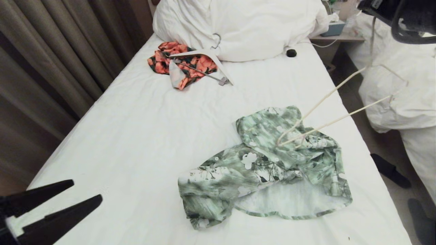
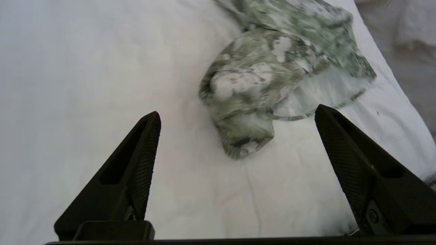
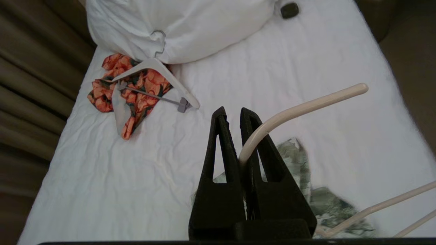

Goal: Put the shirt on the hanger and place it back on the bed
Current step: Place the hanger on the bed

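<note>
My right pincer (image 3: pixel 233 114) clenched on hanger (image 1: pixel 335 103) hook; hanger slants down-left, tip over shirt (image 1: pixel 269 166) on bed (image 1: pixel 136 136). My left pincer (image 2: pixel 236 115) spread wide, empty, nearest the shirt's hem.

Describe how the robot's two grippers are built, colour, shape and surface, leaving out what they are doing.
Both grippers are matte black. The left gripper has two long wedge-shaped fingers that taper to points, each with a hollow triangular cut-out near its base and a fine cross-hatched inner face; a small screw shows by one base. The right gripper has the same tapered black fingers with slotted cut-outs. A black cable loop and a small light label show at the right one.
</note>
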Robot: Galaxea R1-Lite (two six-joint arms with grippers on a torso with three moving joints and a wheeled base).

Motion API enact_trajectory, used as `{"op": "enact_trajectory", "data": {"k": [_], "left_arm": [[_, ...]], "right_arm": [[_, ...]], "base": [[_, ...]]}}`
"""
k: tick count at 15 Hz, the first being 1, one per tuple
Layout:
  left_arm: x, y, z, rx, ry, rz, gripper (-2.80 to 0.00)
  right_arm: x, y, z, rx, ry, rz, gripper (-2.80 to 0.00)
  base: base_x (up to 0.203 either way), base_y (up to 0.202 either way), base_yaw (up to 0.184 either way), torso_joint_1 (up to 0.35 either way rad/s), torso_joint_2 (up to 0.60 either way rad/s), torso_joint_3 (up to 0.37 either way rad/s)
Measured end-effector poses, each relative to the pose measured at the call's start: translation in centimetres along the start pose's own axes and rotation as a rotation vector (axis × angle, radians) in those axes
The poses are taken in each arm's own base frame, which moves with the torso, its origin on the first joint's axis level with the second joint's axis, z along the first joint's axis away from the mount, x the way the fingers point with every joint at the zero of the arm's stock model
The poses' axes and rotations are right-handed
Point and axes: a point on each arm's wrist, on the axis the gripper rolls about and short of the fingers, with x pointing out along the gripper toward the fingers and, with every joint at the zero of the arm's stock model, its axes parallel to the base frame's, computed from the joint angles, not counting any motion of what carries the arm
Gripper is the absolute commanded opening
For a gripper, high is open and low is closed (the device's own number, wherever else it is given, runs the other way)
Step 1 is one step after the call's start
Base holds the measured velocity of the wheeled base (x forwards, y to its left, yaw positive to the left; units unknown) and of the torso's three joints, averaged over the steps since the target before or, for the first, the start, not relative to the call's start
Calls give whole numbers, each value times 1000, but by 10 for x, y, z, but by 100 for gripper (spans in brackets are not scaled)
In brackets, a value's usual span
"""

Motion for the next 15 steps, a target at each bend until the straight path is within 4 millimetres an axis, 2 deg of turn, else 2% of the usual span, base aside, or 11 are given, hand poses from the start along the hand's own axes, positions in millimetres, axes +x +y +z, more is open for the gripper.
{"op": "enact_trajectory", "data": {"k": [2,5,11,13,15], "left_arm": [[-15,2,-3,-33,-49,22,-280],[-28,4,-3,-46,-111,75,-280],[-47,6,-8,-62,-182,205,-280],[-59,5,-11,-67,-221,275,-280],[-71,3,-18,-72,-255,336,-280]], "right_arm": [[16,2,-12,44,24,-16,-280],[35,6,-25,71,45,-26,-280],[62,17,-37,68,63,-23,-280],[73,18,-51,52,97,-34,-280],[86,16,-72,24,164,-62,-280]], "base": [[0,0,0,0,0,0],[0,0,0,0,0,0],[0,0,0,0,0,0],[0,0,0,0,0,0],[0,0,0,0,0,0]]}}
